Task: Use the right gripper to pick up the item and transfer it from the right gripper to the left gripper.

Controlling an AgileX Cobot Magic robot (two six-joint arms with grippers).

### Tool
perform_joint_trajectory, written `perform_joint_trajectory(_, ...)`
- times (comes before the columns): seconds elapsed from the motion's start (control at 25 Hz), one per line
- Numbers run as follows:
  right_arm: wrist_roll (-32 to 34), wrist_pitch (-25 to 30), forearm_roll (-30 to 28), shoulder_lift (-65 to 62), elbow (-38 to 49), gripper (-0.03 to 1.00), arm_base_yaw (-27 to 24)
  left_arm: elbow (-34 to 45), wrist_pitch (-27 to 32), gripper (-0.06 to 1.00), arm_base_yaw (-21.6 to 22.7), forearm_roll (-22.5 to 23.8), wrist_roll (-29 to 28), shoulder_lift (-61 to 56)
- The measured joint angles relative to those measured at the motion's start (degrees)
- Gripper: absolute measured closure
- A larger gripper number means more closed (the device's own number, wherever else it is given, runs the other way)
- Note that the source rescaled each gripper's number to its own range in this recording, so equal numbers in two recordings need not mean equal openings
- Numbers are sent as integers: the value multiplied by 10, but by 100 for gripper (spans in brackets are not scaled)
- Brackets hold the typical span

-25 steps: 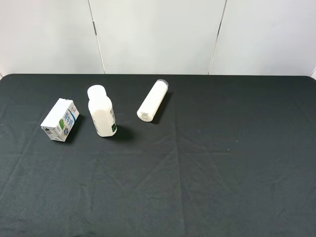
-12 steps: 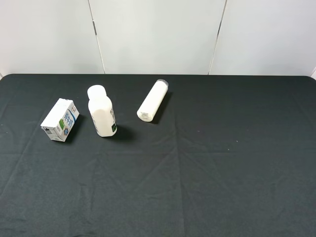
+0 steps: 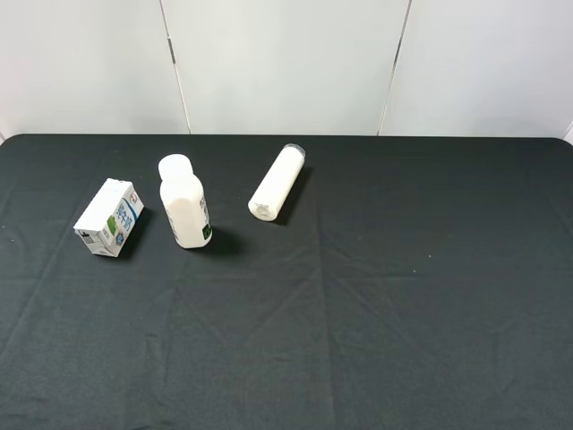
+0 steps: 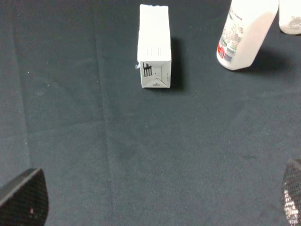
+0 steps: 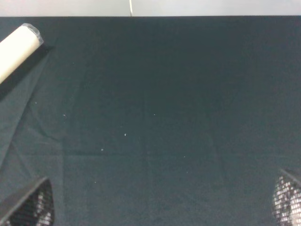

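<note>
The item, a small white carton (image 3: 109, 218) with blue-green print, lies on its side at the left of the black table. In the left wrist view the carton (image 4: 154, 47) lies ahead of my left gripper (image 4: 157, 200), which is open and empty, with only its mesh fingertips (image 4: 23, 197) showing at the frame corners. My right gripper (image 5: 157, 202) is open and empty too, its fingertips (image 5: 28, 205) over bare cloth, far from the carton. Neither arm shows in the exterior high view.
A white capped bottle (image 3: 184, 202) lies right of the carton and also shows in the left wrist view (image 4: 244, 30). A white cylindrical tube (image 3: 276, 183) lies further right and shows in the right wrist view (image 5: 16, 54). The black cloth (image 3: 403, 296) covers the table.
</note>
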Motion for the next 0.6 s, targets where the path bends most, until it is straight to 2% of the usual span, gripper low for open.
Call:
perform_joint_trajectory(0.32,0,0,0,0,0,-3,-1,0,0,-3,5,0,0,0)
perform_joint_trajectory(0.6,0,0,0,0,0,-3,-75,0,0,-3,80,0,0,0)
